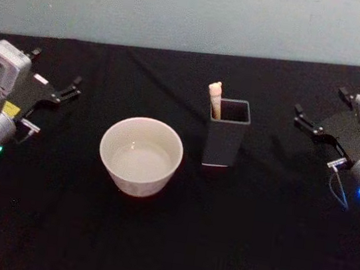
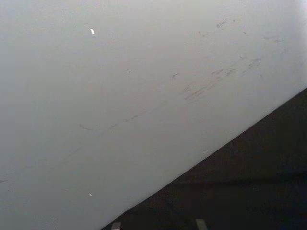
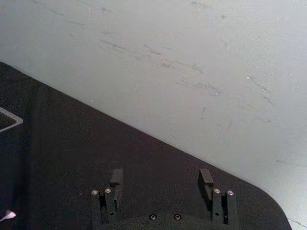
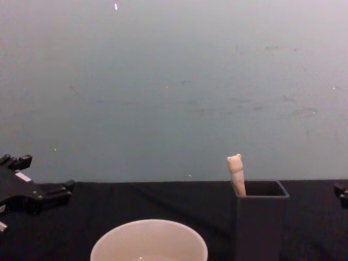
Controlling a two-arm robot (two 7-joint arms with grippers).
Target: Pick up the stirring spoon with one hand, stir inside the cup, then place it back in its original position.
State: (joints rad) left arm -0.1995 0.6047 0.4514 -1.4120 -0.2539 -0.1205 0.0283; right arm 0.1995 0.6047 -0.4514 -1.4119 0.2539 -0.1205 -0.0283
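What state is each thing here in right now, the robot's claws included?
stirring spoon: standing in the holder, knob sticking out.
cup: upright, beside the holder.
holder: upright, holds the spoon.
left gripper: open, empty, at left.
right gripper: open, empty, at right.

- My left gripper sat far out on my left side, low, with its two fingers spread wide apart and pointing forward and inward
- My right gripper mirrored it far out on my right, fingers likewise spread apart, pointing forward and inward
- Both arms were drawn back toward me, and both grippers were empty
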